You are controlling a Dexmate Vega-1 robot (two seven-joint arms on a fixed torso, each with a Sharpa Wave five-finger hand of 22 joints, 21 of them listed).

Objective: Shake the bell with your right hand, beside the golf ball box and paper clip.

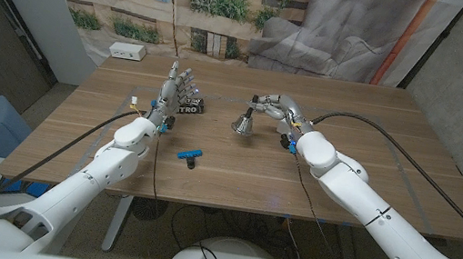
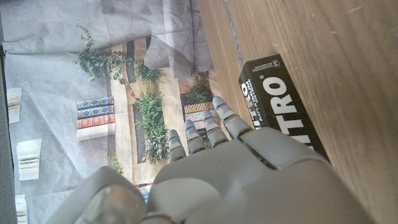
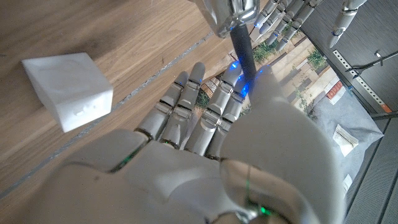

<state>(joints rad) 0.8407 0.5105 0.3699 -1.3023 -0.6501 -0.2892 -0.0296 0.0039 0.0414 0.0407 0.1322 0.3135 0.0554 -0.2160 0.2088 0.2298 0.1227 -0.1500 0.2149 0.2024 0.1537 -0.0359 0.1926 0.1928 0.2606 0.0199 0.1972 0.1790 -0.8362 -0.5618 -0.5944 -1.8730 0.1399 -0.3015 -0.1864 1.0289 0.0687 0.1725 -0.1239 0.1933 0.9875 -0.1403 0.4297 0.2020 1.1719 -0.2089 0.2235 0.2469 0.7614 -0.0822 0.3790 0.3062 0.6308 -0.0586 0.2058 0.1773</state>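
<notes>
A silver bell (image 1: 243, 124) with a black handle (image 3: 244, 53) is at the table's middle, tilted, its mouth toward the table. My right hand (image 1: 278, 110) grips the handle from the bell's right; its fingers (image 3: 186, 112) curl by the handle above the silver body (image 3: 227, 12). The black golf ball box (image 1: 191, 103) lies left of the bell, white lettering on its side (image 2: 280, 106). A blue paper clip (image 1: 190, 154) lies nearer the front edge. My left hand (image 1: 173, 89) stands upright against the box's left side, fingers (image 2: 214, 127) stretched out, holding nothing.
A white block (image 1: 126, 51) sits at the table's far left corner, and another white block (image 3: 68, 90) is on the table by my right hand. A printed backdrop and grey cloth hang behind the wooden table (image 1: 375, 151). Cables trail along both arms.
</notes>
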